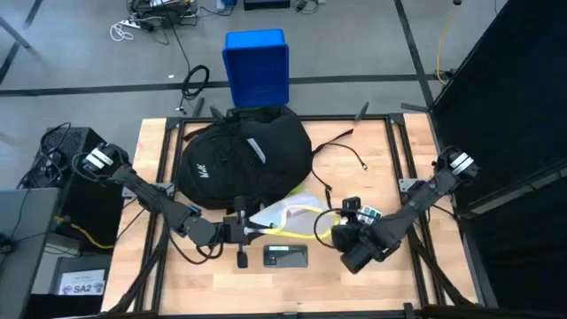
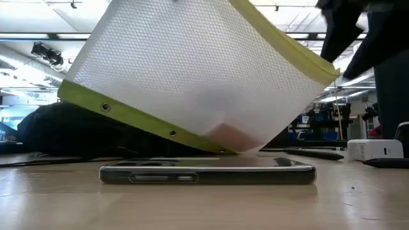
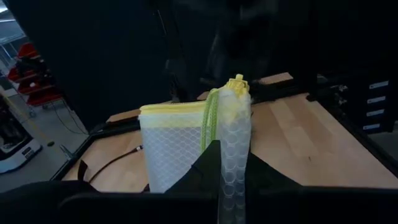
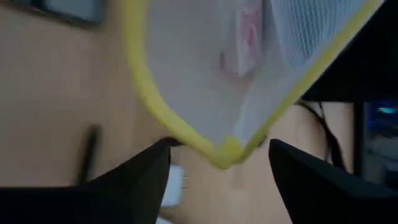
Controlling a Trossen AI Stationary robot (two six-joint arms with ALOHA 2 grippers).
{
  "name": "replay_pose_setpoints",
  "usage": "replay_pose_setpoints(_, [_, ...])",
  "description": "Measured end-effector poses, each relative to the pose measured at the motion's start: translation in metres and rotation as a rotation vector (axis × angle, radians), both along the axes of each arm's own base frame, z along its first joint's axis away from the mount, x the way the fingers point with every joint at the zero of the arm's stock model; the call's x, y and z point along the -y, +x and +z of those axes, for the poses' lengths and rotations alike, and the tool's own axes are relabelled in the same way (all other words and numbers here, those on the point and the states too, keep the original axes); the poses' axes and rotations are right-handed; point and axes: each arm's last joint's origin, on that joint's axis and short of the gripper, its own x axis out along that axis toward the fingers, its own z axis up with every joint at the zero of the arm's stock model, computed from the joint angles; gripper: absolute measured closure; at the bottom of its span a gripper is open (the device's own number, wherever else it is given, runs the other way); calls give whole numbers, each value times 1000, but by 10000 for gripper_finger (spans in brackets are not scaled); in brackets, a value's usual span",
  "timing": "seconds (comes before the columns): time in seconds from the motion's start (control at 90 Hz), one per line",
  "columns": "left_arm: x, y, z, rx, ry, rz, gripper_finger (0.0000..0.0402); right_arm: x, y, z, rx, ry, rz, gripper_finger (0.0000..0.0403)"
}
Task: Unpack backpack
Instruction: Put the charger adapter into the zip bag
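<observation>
Backpack [image 1: 239, 159] sits at the far-centre of the tabletop [image 1: 399, 177], w/ a white mesh pouch [image 1: 288, 217] w/ yellow trim out in front of it, near the phone [image 1: 285, 256]. Left tool [image 1: 241, 232] is closed on the pouch's edge; wrist view shows the mesh pinched betw. its fingers [image 3: 205, 171]. Right tool [image 1: 341, 232] is just beside the pouch's other corner, jaws spread wide around the yellow corner but not gripping. In the low view the pouch hangs tilted right over the phone, lowest part about touching it.

Risks, imo: grip is on thin mesh only, so it could slip out. If lowered here, the pouch lands on the phone and may shove it. Right tool closing off-centre could miss the corner.
</observation>
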Motion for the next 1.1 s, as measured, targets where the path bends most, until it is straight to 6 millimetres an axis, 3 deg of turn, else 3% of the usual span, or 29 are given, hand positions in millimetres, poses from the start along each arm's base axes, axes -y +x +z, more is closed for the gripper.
replay_pose_setpoints(0.222, [0,0,-1,-6,-5,0,402,8,10,-3,77,-66,-3,149])
replay_pose_setpoints(0.333, [0,0,-1,-6,-5,0,402,7,19,-2,111,-46,33,169])
replay_pose_setpoints(0.444, [0,0,-1,-7,-5,0,402,8,24,-2,118,-20,57,226])
replay_pose_setpoints(0.611, [0,0,-1,-7,-6,0,402,10,28,-1,120,-26,72,370])
replay_pose_setpoints(0.711, [0,0,-1,-6,-6,0,402,9,29,3,137,-44,69,392])
replay_pose_setpoints(0.856, [0,0,0,-3,-5,0,402,5,31,23,191,-115,67,401])
replay_pose_setpoints(1.1, [-4,-10,18,59,-27,19,402,-7,30,93,361,-162,89,403])
